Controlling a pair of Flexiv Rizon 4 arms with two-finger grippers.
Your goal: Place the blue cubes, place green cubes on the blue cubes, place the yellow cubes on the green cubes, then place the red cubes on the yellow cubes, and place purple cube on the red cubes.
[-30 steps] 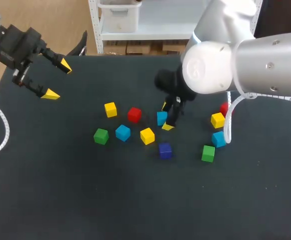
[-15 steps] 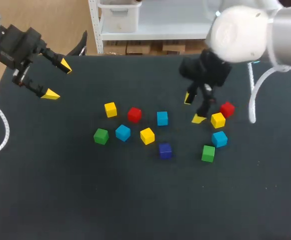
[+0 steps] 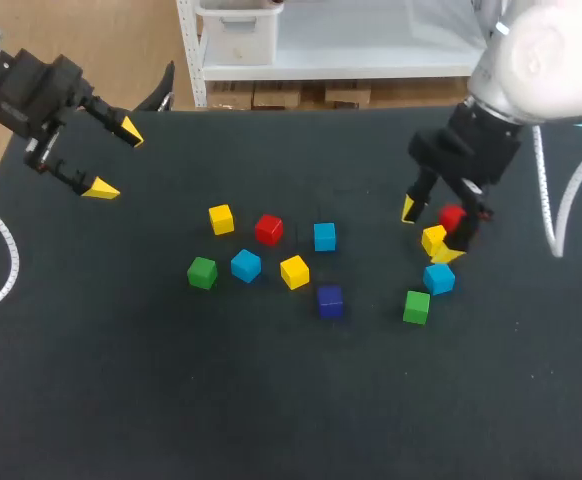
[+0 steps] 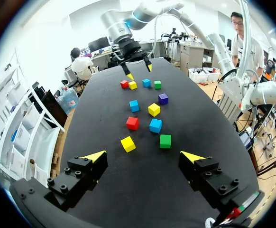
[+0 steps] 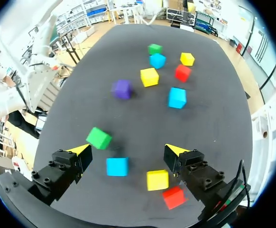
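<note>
The right arm [image 3: 541, 60] is pulling away from the middle blue cube [image 3: 324, 237], which its fingers were straddling a second ago, and is now hanging over the cluster at the right side of the bench [image 3: 271, 400]. That blue cube is resting where it was, flat on the bench near the purple cube [image 3: 330, 300], with nothing touching it.

The right gripper [image 3: 428, 232] is spread wide and carrying nothing. From above, its tips are standing either side of the right yellow cube [image 3: 433, 240], with the right red cube [image 3: 453, 217] just beside it. From the wrist, the right blue cube [image 5: 116, 166] is also lying under the gap between the fingers, and the right green cube [image 5: 99, 137] is sitting just ahead of one finger. The tips are hanging well above the cubes. The left gripper [image 3: 116, 160] is staying wide and empty at the far left corner.

So the middle blue cube is probably serving as a base now, and the arm is probably going for its next piece. Nothing is stacked yet, and every cube is lying singly. The right cluster is tight, so closing on one cube is risking a nudge to its neighbours.
</note>
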